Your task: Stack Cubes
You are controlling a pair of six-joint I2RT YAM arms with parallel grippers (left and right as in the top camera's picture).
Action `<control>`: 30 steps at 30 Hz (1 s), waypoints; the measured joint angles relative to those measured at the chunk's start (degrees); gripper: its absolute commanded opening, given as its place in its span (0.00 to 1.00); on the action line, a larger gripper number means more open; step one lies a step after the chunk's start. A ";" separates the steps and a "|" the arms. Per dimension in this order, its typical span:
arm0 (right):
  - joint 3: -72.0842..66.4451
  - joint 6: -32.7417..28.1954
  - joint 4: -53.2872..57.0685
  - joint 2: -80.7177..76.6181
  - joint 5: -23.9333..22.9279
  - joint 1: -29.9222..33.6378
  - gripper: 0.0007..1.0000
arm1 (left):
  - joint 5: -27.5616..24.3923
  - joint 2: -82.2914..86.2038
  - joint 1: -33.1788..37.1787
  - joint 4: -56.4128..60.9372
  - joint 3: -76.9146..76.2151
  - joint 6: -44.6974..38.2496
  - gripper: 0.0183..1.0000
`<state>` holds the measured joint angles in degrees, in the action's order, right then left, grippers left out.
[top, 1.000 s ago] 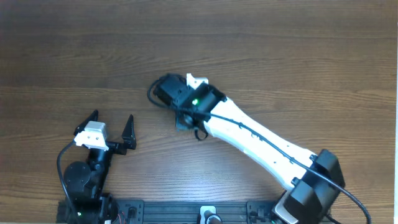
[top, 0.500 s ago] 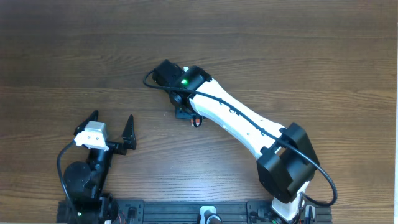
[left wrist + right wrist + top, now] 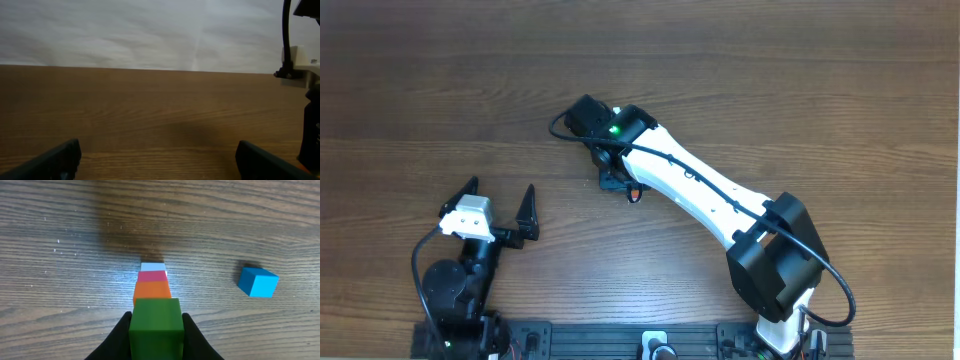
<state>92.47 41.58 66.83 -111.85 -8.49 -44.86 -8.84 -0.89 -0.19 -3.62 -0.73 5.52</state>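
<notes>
While the left gripper [image 3: 501, 187] sits spread wide by its base, the right gripper [image 3: 156, 336] is clamped on a green cube [image 3: 155, 321] right over a stack of orange [image 3: 151, 291], pink [image 3: 151, 276] and white [image 3: 153, 267] cubes mid-table [image 3: 800, 100]. Whether green touches orange is unclear. A blue cube [image 3: 257, 282] lies apart from the stack.
</notes>
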 measured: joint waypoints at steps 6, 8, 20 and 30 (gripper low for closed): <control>0.00 0.00 0.00 0.00 0.85 0.00 0.01 | 0.00 0.00 0.00 0.00 0.00 0.00 1.00; 0.00 0.02 -0.02 0.00 0.98 0.00 0.01 | 0.00 0.00 0.00 0.00 0.00 0.00 1.00; 0.00 0.00 -0.70 0.00 1.07 0.00 0.01 | 0.00 0.00 0.00 0.00 0.00 0.00 1.00; -0.85 0.00 -1.55 0.00 1.07 0.15 0.01 | 0.00 0.00 0.00 0.00 0.00 0.00 1.00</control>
<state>91.61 41.58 65.28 -111.85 -7.42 -44.71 -8.84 -0.89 -0.19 -3.62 -0.73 5.52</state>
